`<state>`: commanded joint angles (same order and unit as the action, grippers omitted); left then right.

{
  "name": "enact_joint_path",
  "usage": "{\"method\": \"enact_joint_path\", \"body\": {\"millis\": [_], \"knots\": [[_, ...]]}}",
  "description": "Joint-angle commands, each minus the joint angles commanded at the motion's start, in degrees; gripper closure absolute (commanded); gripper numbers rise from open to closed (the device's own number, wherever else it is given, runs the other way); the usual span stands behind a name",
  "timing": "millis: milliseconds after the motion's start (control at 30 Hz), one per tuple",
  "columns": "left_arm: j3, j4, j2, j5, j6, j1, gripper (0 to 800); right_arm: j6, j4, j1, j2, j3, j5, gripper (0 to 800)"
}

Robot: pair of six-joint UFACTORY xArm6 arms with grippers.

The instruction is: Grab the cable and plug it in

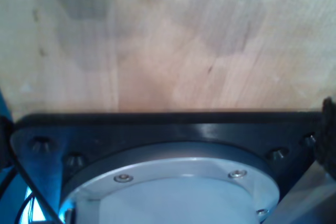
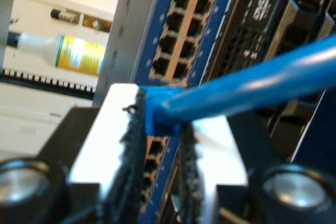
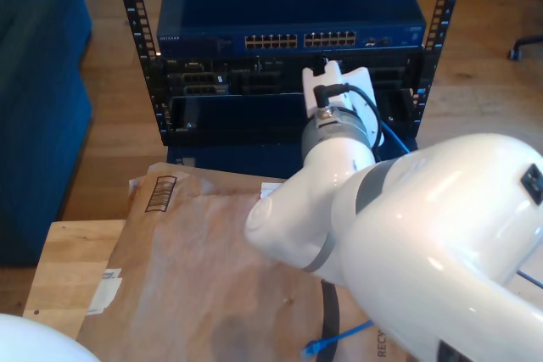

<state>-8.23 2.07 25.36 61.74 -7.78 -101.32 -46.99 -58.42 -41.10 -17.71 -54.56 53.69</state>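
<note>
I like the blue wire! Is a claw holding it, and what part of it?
Yes. My second claw is shut on the blue cable, pinching it close to its plug end, by the rows of ports.

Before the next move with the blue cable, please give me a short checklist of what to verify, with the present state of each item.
1. My second gripper shut on the cable: ok.
2. Plug tip past the pads: cannot tell, hidden.
3. Switch ports facing the gripper: ok.
4. Plug aligned with a port: cannot tell.
5. Cable's other end lies loose on the brown paper: ok.
6. My first gripper: open.
</note>
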Motion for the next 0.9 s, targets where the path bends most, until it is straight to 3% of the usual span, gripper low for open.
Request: {"method": "enact_joint_path", "body": {"millis": [167, 267, 500, 767, 900], "knots": [[0.0, 0.0, 0.0, 0.0, 0.0, 0.0, 0, -2.2, -0.97, 0.0, -2.46, -0.62, 6.86, 800], [0.0, 0.0, 0.0, 0.0, 0.0, 0.0, 0, -8.88, -0.26, 1.76, -6.33, -2.02, 10.29, 800], [0.0, 0.0, 0.0, 0.0, 0.0, 0.0, 0, -16.79, 1.14, 3.96, -7.82, -4.04, 10.64, 800], [0.0, 0.0, 0.0, 0.0, 0.0, 0.0, 0, -28.22, 14.15, 6.95, -11.87, -2.46, 16.53, 800], [0.0, 0.0, 0.0, 0.0, 0.0, 0.0, 0, -28.4, 15.21, 8.79, -14.68, -4.66, 17.14, 800]]}}
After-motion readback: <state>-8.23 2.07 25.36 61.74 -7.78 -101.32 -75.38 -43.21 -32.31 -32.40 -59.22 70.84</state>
